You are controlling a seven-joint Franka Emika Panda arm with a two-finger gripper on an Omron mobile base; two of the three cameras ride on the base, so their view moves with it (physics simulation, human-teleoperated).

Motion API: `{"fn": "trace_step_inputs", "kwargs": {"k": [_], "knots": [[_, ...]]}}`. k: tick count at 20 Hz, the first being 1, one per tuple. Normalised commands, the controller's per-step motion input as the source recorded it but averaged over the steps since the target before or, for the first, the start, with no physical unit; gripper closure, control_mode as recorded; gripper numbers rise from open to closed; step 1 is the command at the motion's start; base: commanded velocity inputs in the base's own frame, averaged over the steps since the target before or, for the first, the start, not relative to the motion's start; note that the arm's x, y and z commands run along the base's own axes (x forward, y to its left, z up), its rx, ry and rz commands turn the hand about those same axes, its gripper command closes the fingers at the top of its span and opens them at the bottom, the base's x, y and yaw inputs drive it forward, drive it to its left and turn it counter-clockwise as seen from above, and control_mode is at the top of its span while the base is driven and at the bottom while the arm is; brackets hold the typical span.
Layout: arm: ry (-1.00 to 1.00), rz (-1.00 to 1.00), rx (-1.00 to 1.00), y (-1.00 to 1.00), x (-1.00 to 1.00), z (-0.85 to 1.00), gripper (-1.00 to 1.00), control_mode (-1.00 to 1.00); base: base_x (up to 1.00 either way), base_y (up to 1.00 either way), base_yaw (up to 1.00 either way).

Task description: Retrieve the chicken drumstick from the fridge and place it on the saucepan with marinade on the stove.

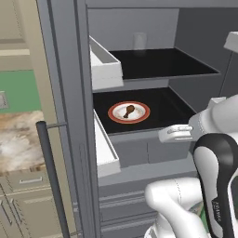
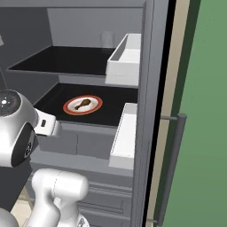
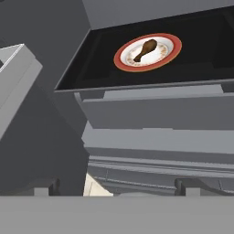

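Note:
The fridge (image 1: 69, 93) stands open. On its lower dark shelf (image 1: 172, 104) lies the chicken drumstick (image 1: 128, 111) (image 2: 82, 104) (image 3: 145, 50), brown, resting on a red-rimmed white plate (image 1: 144, 113) (image 2: 96, 105) (image 3: 119, 61). My gripper (image 1: 163, 135) (image 2: 52, 126) (image 3: 118, 186) is open and holds nothing. It hovers in front of the shelf's front edge, slightly below it and short of the plate. In the hand view its dark fingertips (image 3: 48, 187) stand far apart. The saucepan, marinade and stove are out of view.
White door bins (image 1: 106, 69) (image 2: 126, 55) jut out beside both shelves, one at the upper shelf and one (image 1: 106, 148) (image 2: 124, 137) at the lower. A pale cup (image 1: 139, 41) stands on the upper shelf. Grey drawers (image 1: 139, 153) sit below. Bar handle (image 1: 51, 176) (image 2: 170, 168) on the door.

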Motion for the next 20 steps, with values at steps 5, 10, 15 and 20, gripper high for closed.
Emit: {"fn": "trace_step_inputs", "kwargs": {"k": [5,10,15,20], "knots": [[0.00,0.00,0.00,0.00,0.00,0.00,-1.00,1.00,0.60,0.00,0.00],[0.00,0.00,0.00,0.00,0.00,0.00,-1.00,1.00,0.00,0.00,0.00],[0.00,0.00,0.00,0.00,0.00,0.00,-1.00,1.00,0.01,0.00,0.00],[0.07,0.00,0.00,-0.02,0.30,0.00,-1.00,-1.00,0.03,0.00,0.00]]}}
